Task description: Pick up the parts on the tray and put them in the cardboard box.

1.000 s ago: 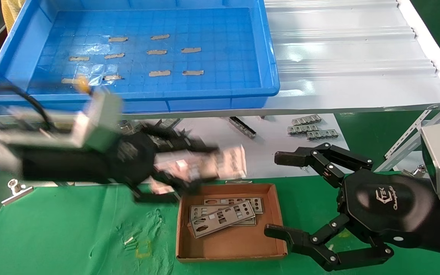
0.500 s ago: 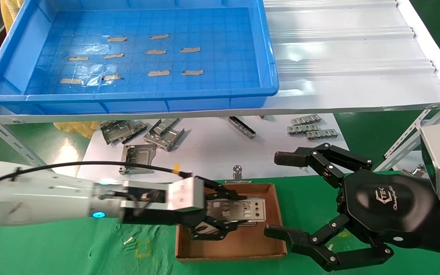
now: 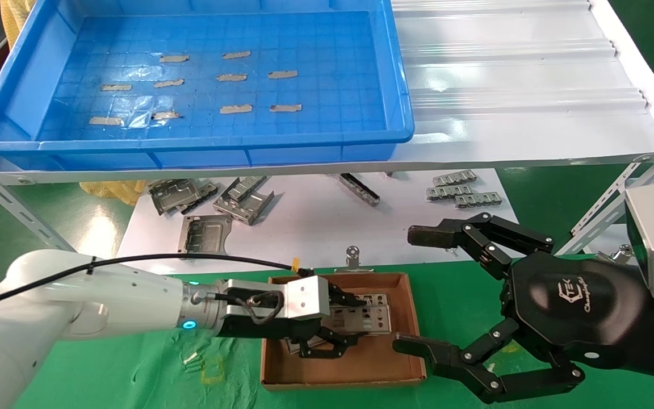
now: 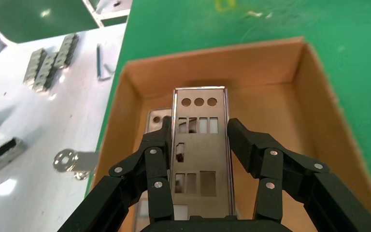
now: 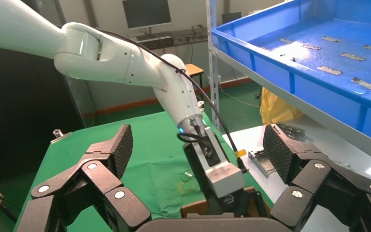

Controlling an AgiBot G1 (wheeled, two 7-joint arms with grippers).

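My left gripper is low inside the brown cardboard box, shut on a silver punched plate. In the left wrist view the plate lies lengthwise between the two black fingers of the gripper, over the box floor. Another plate lies under it. The blue tray on the shelf holds only grey tape strips. My right gripper is open and empty, just right of the box; it also shows in the right wrist view.
Bent grey brackets and small silver pieces lie on a white sheet behind the box. A white corrugated panel sits right of the tray. A metal clip stands at the box's far wall.
My left gripper has carried the plate from above and left of the box down into it, then a little further right. The right arm has not moved.
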